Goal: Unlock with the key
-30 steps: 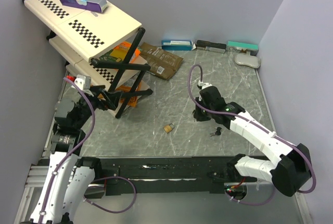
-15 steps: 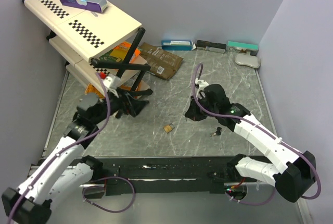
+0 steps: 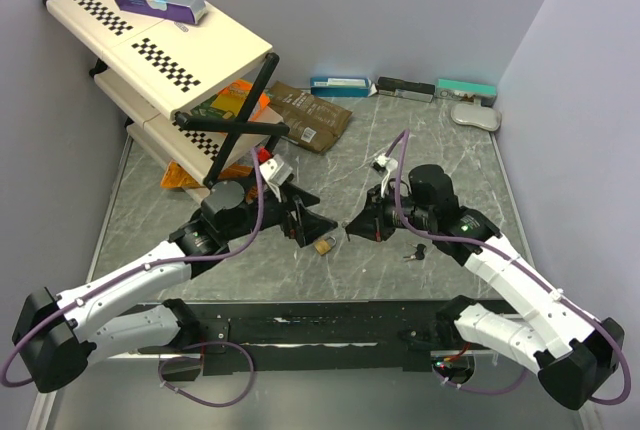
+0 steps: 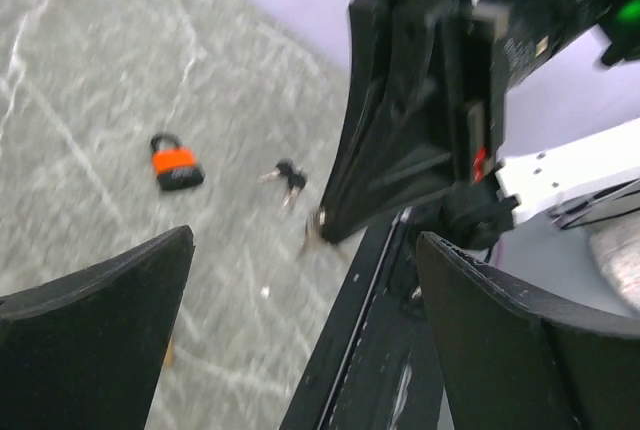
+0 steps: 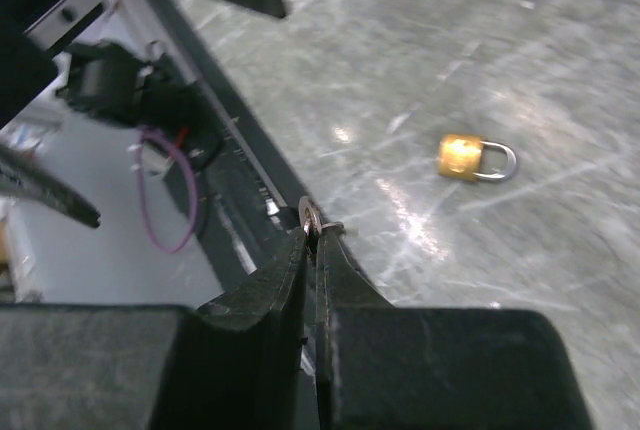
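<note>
Our right claw (image 3: 352,228) is pinched almost closed on a small silver key (image 5: 312,217); only a bit of its metal shows above the fingertips. Our left claw (image 3: 315,220) stands spread wide and holds nothing. We find the small brass-coloured padlock (image 3: 324,245), with its silver shackle, lying flat on the grey marbled desk (image 3: 440,150). It sits just beside the left claw's fingers and a little to the left of the right claw's tip, and as far as we can tell neither touches it. We also see a dark bunch of keys (image 3: 415,253) on the desk near the right arm, apart from the padlock.
</note>
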